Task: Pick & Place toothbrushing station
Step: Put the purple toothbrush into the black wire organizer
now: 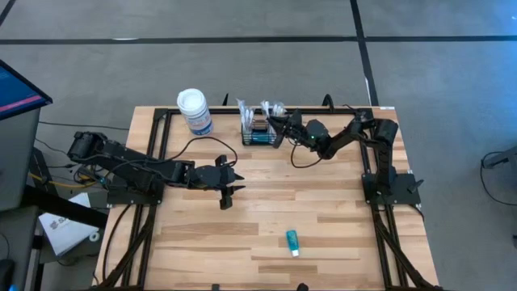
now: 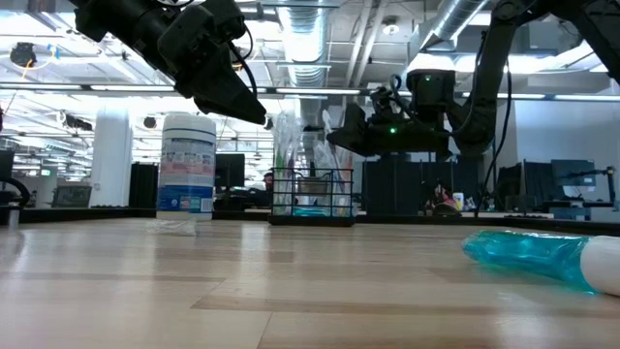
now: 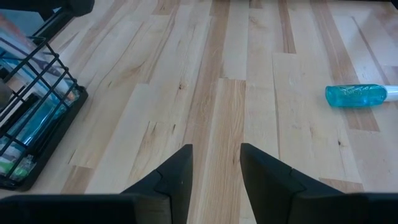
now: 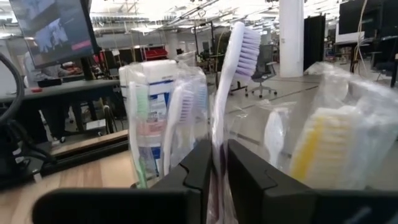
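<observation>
Basket (image 1: 260,133) at far edge: right gripper (image 4: 214,163) pinches a purple toothbrush (image 4: 231,87) above it; left gripper (image 3: 215,163) hovers parted, empty.

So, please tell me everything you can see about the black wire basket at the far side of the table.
The black wire-mesh basket is small, rectangular and open on top, and it looks like thin metal. It stands upright on the wooden table near the far edge, beside the white-lidded canister. It holds wrapped toothbrushes standing upright and something teal at the bottom. The right gripper is at it, closed around a purple-bristled toothbrush.
</observation>
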`<state>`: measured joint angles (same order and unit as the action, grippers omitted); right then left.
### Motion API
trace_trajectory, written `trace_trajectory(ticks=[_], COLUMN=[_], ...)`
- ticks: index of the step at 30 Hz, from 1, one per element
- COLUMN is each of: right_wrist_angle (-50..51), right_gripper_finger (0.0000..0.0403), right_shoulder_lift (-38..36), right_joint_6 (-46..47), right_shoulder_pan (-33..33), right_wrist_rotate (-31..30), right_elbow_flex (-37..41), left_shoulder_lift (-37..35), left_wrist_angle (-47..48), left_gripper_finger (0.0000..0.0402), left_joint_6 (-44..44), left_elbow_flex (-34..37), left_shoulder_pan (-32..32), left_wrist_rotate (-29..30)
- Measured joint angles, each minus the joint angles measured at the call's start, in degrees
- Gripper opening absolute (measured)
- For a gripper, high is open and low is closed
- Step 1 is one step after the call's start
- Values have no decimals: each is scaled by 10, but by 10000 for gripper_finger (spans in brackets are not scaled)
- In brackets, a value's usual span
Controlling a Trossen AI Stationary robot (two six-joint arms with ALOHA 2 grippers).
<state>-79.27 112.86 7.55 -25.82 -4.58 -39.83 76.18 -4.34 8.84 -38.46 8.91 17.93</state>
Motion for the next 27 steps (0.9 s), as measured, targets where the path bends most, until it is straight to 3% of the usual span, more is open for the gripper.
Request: trace_trajectory(ticks=[13,27], right_wrist_angle=[24,48], right_gripper_finger=[71,73], right_shoulder_lift=[0,0], right_joint_6=[7,11], right_shoulder_pan=[-1,0], right_wrist_rotate=[17,18], right_elbow_flex=[0,0], left_shoulder_lift=[0,0], left_wrist_angle=[0,0], left_gripper_finger=[127,127], left_joint_6=[0,0], left_elbow_flex=[0,0], left_shoulder_pan=[0,0], left_wrist_rotate=[0,0])
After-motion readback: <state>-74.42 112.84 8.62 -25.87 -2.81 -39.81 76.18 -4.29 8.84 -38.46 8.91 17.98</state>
